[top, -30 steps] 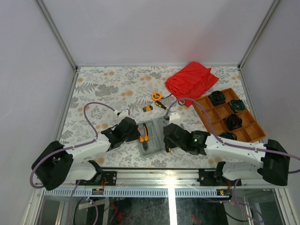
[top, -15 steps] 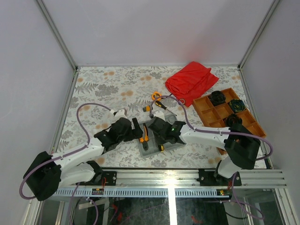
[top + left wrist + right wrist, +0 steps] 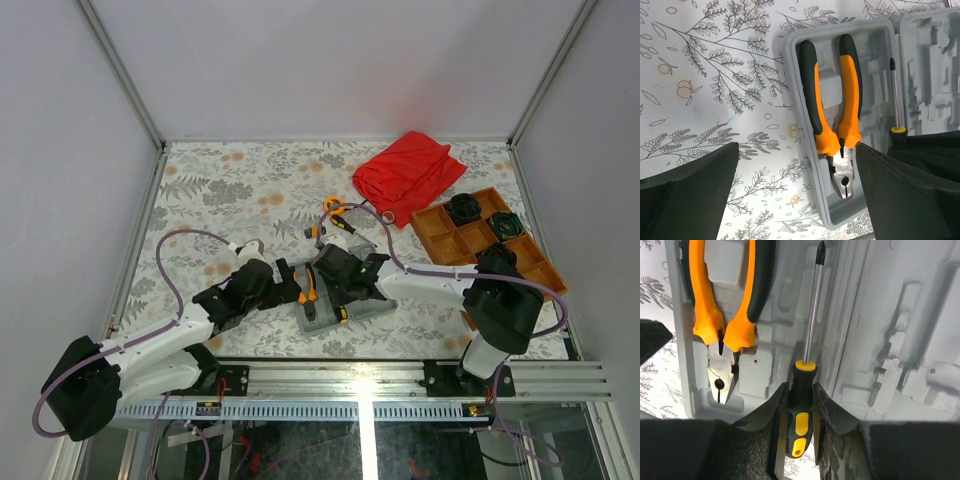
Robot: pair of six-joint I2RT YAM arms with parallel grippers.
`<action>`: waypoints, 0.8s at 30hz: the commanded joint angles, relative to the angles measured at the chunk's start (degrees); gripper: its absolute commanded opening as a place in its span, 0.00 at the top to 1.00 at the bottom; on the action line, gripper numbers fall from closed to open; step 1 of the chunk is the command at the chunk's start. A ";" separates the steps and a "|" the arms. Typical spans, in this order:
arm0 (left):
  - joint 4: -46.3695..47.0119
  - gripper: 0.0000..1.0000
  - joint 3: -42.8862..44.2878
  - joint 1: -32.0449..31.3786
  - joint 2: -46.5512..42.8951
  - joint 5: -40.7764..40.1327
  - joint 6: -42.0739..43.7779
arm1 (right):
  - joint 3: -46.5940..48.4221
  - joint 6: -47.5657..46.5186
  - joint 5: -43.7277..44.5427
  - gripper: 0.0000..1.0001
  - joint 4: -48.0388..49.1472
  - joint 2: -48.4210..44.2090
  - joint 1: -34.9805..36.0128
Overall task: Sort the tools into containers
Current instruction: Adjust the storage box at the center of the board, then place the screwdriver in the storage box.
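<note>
The two grey containers lie side by side as one open case (image 3: 322, 318). The orange-handled pliers (image 3: 832, 100) lie in the left tray (image 3: 791, 75), free of any finger. My left gripper (image 3: 797, 175) is open, its fingers straddling the pliers' nose and the tray's edge. My right gripper (image 3: 799, 407) is shut on a black-and-yellow screwdriver (image 3: 802, 400), whose shaft lies along the groove between the trays (image 3: 890, 315). Behind the case lie a pair of orange-handled scissors, a short screwdriver (image 3: 343, 224) and a tiny orange-black piece (image 3: 316, 231).
A crumpled red cloth (image 3: 408, 170) lies at the back right. An orange-brown divided tray (image 3: 530, 285) with black round parts (image 3: 464, 209) stands on the right. Metal posts and walls frame the floral table (image 3: 220, 190).
My left gripper has opened wide and let go of the pliers, which now rest in the left tray. The right arm has swung left over the case with the screwdriver.
</note>
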 commanded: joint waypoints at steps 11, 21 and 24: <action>0.54 0.00 -0.49 0.41 1.62 -0.61 -2.21 | 4.60 -2.31 3.83 0.98 -0.41 3.64 -0.49; 2.81 0.00 -2.98 0.42 -3.55 -1.20 0.16 | 2.95 -1.89 4.28 0.87 -1.71 3.23 -0.49; 2.52 0.00 -2.78 0.41 -3.58 -1.21 0.44 | 2.06 -1.30 4.24 0.79 -2.15 2.12 -0.48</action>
